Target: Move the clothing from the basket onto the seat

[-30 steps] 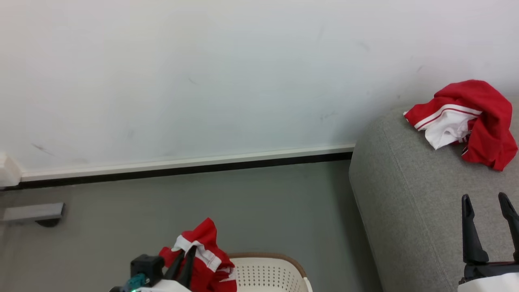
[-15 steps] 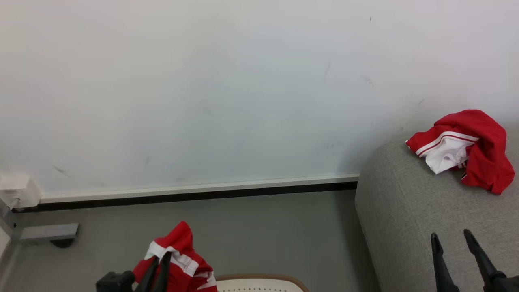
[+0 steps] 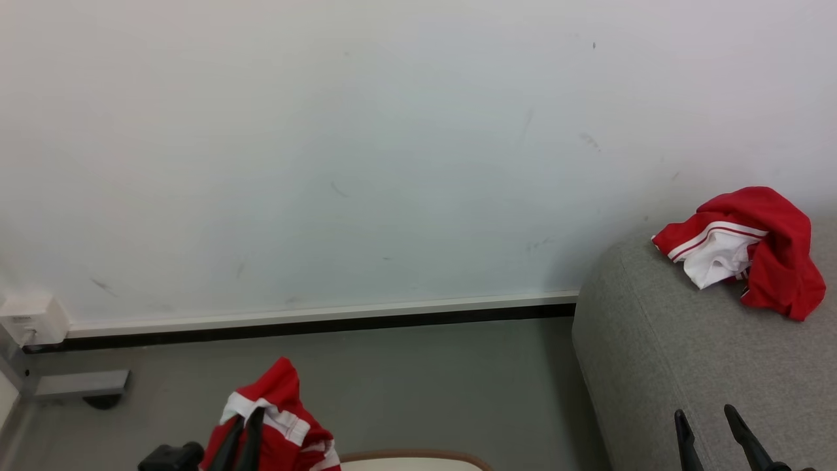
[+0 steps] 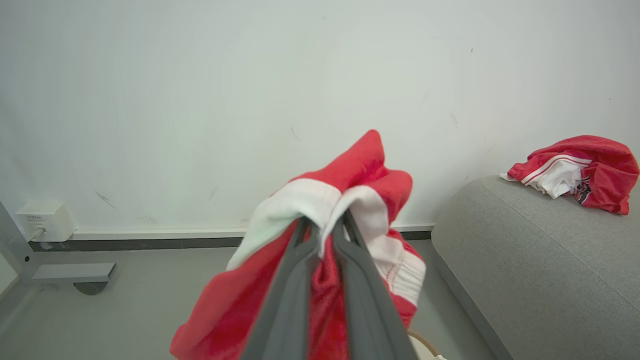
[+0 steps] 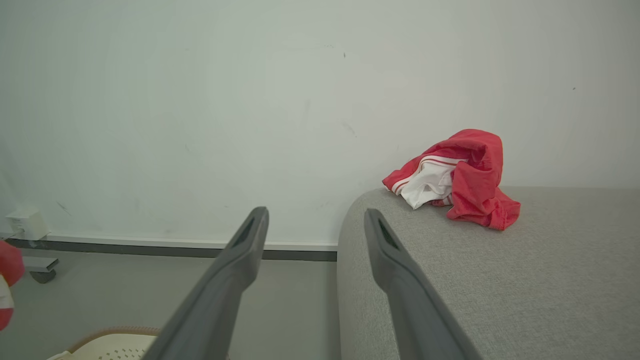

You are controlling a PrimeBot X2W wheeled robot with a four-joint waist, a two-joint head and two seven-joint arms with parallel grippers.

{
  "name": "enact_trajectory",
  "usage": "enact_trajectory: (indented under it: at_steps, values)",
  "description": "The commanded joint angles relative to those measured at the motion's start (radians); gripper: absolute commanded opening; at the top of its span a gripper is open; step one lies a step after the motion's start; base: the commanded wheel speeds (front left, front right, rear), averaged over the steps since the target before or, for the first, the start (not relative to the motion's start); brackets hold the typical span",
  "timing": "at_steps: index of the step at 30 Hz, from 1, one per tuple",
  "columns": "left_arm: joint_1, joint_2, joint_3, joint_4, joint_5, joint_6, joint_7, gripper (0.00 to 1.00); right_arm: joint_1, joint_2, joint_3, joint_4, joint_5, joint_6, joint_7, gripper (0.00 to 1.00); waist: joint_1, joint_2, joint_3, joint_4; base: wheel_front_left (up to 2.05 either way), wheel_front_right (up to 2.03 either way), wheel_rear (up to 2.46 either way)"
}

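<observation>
Right now our left gripper (image 4: 322, 225) is clamped on a red-and-white garment (image 4: 355, 170), held up over the basket (image 5: 117, 345), which sits left of the sofa (image 3: 686, 366). Our right gripper (image 5: 315, 215) hangs spread and empty at the sofa's near edge. Another red garment (image 3: 775, 255) lies on the sofa's far end.

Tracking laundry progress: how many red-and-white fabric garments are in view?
2. The held garment hangs pinched in the left gripper near the cream plastic basket; the other garment lies on the light-grey fabric sofa. More may hide inside the basket.
</observation>
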Motion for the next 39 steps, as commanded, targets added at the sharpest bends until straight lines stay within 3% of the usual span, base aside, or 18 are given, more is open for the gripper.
enact_trajectory:
  at_steps: [1, 12, 19, 30, 39]
  values:
    - [0.015, 0.007, 0.004, -0.008, 0.008, 0.002, -0.001, 0.0, -0.01, -0.001, 0.0, 0.006, 0.004, 0.0, -0.006, 1.0, 0.0, 0.0, -0.001, 0.0, 0.0, 0.0, 0.0]
    - [0.001, 0.011, -0.005, -0.041, 0.011, -0.009, -0.001, 0.0, -0.023, -0.006, 0.019, -0.02, 0.032, 0.0, -0.006, 1.0, 0.0, 0.0, -0.003, 0.001, 0.0, 0.0, 0.0]
    - [-0.031, 0.026, -0.035, -0.118, 0.029, -0.022, 0.019, 0.0, -0.056, -0.064, 0.105, -0.088, 0.097, 0.0, -0.006, 1.0, 0.0, 0.0, 0.002, 0.002, 0.0, 0.0, 0.0]
    - [-0.108, 0.013, -0.163, -0.281, 0.071, -0.08, 0.134, 0.0, -0.19, -0.274, 0.411, -0.341, 0.3, 0.0, 0.117, 1.0, 0.0, 0.0, 0.016, 0.007, 0.0, 0.0, 0.0]
    - [-0.164, -0.042, -0.298, -0.27, 0.09, -0.118, 0.164, 0.0, -0.298, -0.345, 0.621, -0.429, 0.407, 0.0, 0.189, 1.0, 0.0, 0.0, 0.015, 0.0, 0.0, 0.0, 0.0]
